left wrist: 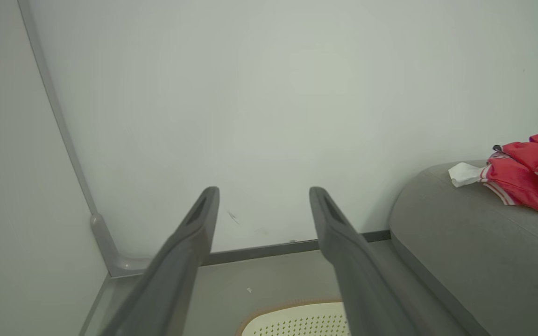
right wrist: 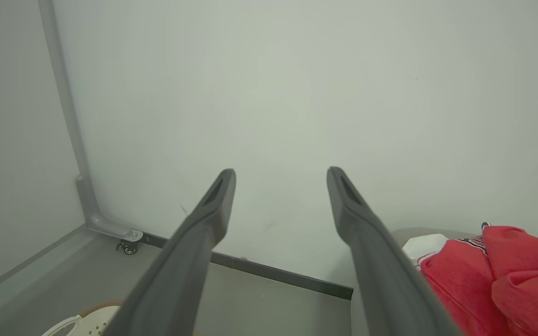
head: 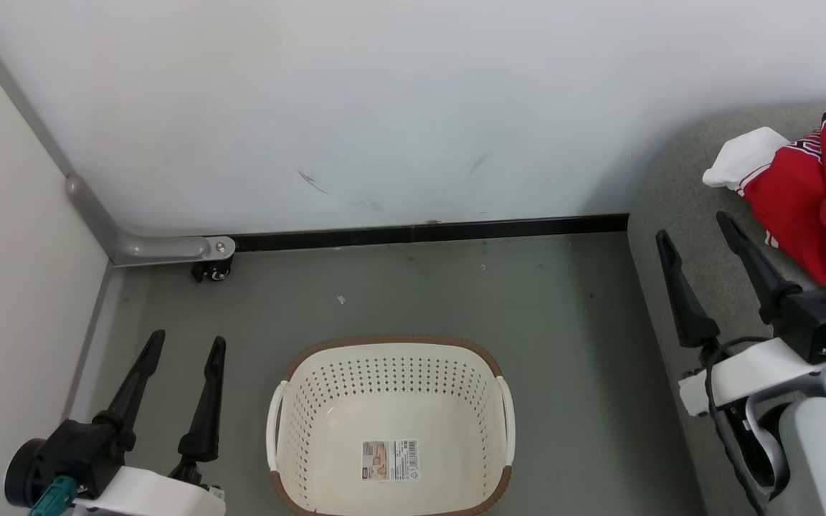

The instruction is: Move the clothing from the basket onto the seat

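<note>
The cream basket (head: pixel 312 401) stands on the grey floor at the bottom centre, with nothing inside but a paper label on its bottom. The red clothing (head: pixel 814 197), with a white part and stripe trim, lies heaped on the grey seat (head: pixel 678 186) at the right. My left gripper (head: pixel 185 346) hangs open to the left of the basket, holding nothing. Over the seat's front edge my right gripper (head: pixel 695 228) stands open and bare, just left of the clothing. The clothing (left wrist: pixel 530 175) and seat (left wrist: pixel 460 224) also appear in the left wrist view, and the clothing (right wrist: pixel 484 275) in the right wrist view.
A white wall (head: pixel 413 107) with a black skirting strip (head: pixel 427 231) closes the back. A pale panel on a grey frame with a caster (head: pixel 212 271) bounds the left side. Grey floor (head: pixel 571 322) lies between basket and seat.
</note>
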Available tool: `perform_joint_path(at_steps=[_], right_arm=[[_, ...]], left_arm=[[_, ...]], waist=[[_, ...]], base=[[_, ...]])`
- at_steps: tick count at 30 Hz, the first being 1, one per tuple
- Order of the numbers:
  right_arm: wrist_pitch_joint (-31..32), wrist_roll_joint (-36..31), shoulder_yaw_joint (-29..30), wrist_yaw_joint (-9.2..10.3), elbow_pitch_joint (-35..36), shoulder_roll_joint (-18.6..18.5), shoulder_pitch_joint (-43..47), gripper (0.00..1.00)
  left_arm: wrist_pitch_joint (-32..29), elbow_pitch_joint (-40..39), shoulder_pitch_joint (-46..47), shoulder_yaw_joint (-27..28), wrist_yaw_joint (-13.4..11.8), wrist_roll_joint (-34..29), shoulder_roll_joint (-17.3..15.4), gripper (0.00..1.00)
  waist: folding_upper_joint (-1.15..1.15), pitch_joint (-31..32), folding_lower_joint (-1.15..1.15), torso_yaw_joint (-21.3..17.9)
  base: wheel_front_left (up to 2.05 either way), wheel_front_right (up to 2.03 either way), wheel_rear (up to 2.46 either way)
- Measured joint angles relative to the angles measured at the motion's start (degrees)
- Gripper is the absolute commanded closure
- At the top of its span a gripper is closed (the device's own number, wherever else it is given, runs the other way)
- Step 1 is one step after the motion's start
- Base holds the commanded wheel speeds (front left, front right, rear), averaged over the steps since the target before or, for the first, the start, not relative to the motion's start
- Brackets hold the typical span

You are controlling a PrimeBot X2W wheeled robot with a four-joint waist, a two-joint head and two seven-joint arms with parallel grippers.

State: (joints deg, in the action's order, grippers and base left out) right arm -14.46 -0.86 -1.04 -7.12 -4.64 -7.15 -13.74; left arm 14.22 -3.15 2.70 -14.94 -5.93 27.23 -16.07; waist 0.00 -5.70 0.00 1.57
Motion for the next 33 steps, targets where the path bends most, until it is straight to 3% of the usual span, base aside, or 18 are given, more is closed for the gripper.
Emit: perform_joint_path(at_steps=[33], right_arm=[[0.00, 0.89, 2.08, 0.00, 4.02, 1.11, 11.68, 0.00]], left_arm=[[0.07, 3.88, -4.66, 3.20, 3.09, -0.63, 1.47, 0.00]], waist=[[0.00, 7.80, 0.00, 0.99]], base=[[0.00, 0.00, 0.00]])
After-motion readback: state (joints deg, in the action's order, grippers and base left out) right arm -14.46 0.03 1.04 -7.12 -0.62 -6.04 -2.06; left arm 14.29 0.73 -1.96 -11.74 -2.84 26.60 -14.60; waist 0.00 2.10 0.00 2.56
